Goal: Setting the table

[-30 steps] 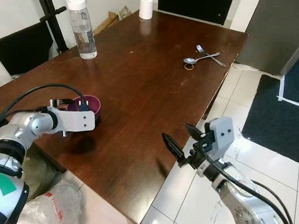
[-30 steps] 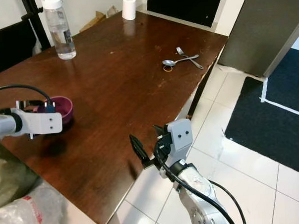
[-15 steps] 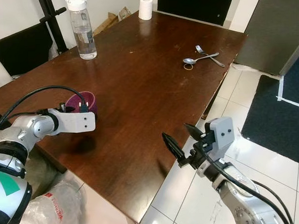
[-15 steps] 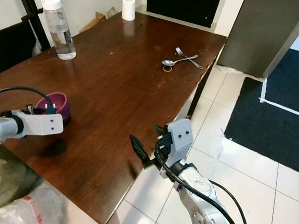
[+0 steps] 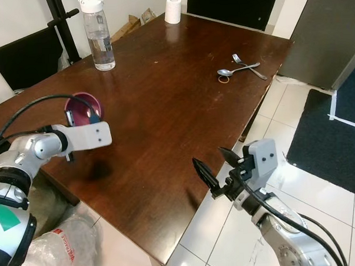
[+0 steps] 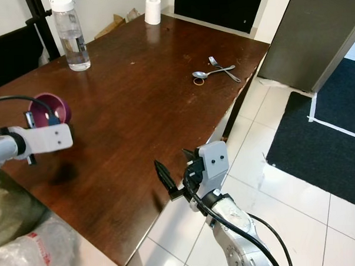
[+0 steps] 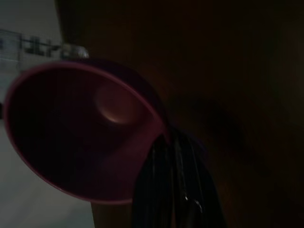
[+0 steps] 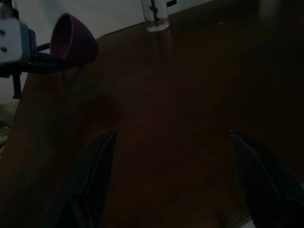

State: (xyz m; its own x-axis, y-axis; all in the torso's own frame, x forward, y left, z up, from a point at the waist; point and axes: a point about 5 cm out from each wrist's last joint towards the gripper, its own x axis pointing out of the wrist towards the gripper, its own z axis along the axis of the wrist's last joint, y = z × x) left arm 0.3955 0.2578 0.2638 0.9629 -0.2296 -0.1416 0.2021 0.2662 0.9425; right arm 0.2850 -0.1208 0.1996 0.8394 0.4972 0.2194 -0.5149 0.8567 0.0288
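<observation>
A purple bowl [image 5: 81, 106] hangs tilted above the left part of the dark wooden table [image 5: 164, 92], its mouth facing me. My left gripper [image 7: 166, 142] is shut on the bowl's rim [image 7: 159, 124]; the bowl [image 8: 71, 40] is clear of the tabletop, with its shadow below. A spoon [image 5: 226, 72] and a fork [image 5: 249, 65] lie crossed near the table's far right edge, a small ring [image 5: 224, 79] beside them. My right gripper [image 5: 217, 164] stands open and empty over the table's near right edge.
A clear water bottle [image 5: 97, 36] stands at the far left of the table and a white roll [image 5: 173, 9] at the far end. Tiled floor [image 5: 296, 163] and a dark mat [image 5: 337, 138] lie to the right. A plastic bag [image 5: 59, 250] sits low at left.
My left gripper has lifted the purple bowl off the table and tipped it, moving it up and to the left. The right arm has stayed still.
</observation>
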